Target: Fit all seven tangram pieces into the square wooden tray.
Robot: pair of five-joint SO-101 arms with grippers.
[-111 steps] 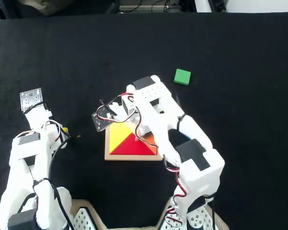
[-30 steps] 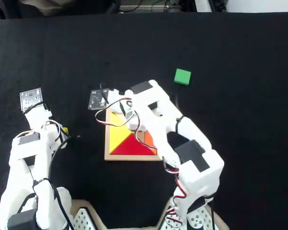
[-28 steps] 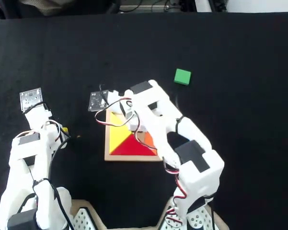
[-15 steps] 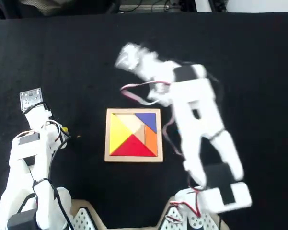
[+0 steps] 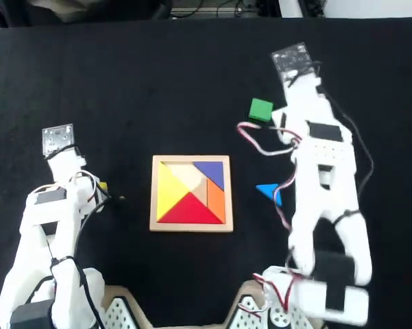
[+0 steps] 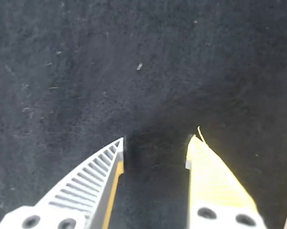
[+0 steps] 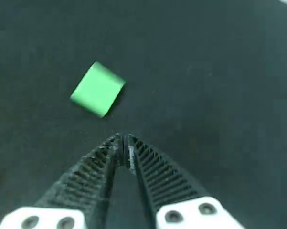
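Observation:
The square wooden tray (image 5: 153, 193) lies mid-table with several pieces in it: yellow (image 5: 166, 192), red (image 5: 190, 210), orange (image 5: 217, 199), dark blue (image 5: 212, 171) and tan (image 5: 190, 177). A green square piece (image 5: 261, 110) (image 7: 98, 89) lies beyond the tray to the right. Just right of the tray is a small blue triangle (image 5: 269, 190). My right arm (image 5: 319, 147) stretches up the table beside the green square; my right gripper (image 7: 123, 141) is shut and empty, just short of that square. My left gripper (image 6: 156, 143) (image 5: 108, 194) stands open over bare mat, left of the tray.
Black mat (image 5: 123, 82) covers the whole table. The arm bases (image 5: 192, 312) stand at the near edge. Dark clutter (image 5: 89, 8) and cables run along the far edge.
My right arm has lifted off the tray and swung right and far, ending by the green square. The blue triangle now shows beside the tray. My left arm shifted slightly right.

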